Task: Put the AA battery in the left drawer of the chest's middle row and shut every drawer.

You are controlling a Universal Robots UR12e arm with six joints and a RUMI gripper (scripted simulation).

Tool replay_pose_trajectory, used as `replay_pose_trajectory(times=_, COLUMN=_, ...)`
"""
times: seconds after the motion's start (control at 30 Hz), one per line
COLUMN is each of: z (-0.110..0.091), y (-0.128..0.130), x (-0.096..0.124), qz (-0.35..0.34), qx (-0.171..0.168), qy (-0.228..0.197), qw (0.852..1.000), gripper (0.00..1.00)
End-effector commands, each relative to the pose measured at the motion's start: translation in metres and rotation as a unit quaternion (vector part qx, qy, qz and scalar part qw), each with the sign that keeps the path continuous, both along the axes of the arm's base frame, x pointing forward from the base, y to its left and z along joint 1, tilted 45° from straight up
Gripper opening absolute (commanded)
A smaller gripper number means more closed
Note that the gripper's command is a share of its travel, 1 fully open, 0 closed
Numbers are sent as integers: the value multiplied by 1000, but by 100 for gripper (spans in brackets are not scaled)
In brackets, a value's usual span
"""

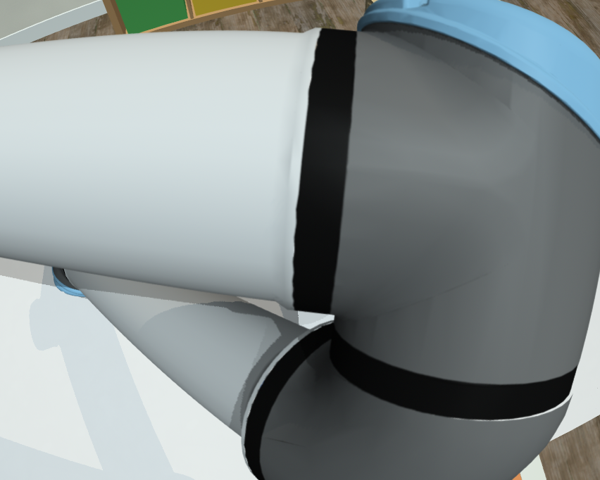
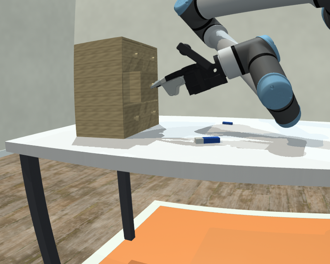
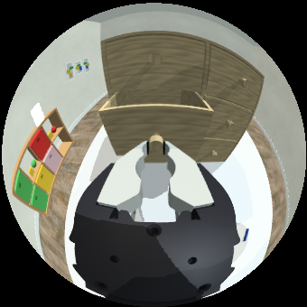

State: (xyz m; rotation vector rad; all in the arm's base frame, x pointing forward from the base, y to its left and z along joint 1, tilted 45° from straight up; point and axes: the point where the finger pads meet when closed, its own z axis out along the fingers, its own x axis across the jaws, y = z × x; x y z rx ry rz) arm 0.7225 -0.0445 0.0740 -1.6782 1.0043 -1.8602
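The wooden chest (image 2: 98,90) (image 3: 207,63) stands upright on the table. Its left middle drawer (image 2: 134,86) (image 3: 128,128) is part way out; the other drawers look shut. My gripper (image 2: 152,87) (image 3: 155,142) is shut on that drawer's round knob (image 3: 156,137), with the arm reaching in from the front. A small blue cylinder (image 2: 227,122) (image 3: 246,234), which looks like the AA battery, lies on the table in front of the chest. Only part of the drawer's inside shows in the wrist view, and nothing is visible there. The arm hides most of the scene in the top view.
A blue and white block (image 2: 207,139), like an eraser, lies on the table (image 2: 176,156) nearer the exterior camera. The right-hand drawers' knobs (image 3: 243,82) stick out beside the open drawer. A coloured shelf (image 1: 155,15) (image 3: 41,162) stands away to the left on the floor.
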Motion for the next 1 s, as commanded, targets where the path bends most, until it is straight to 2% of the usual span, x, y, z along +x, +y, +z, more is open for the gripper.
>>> replay_pose_trajectory(times=0.0, z=3, y=1, x=5, qz=1, qx=0, qy=-2, qw=1000, gripper=7)
replay_pose_trajectory(times=0.97, z=8, y=1, x=22, qz=1, qx=0, qy=-2, qw=1000, gripper=7)
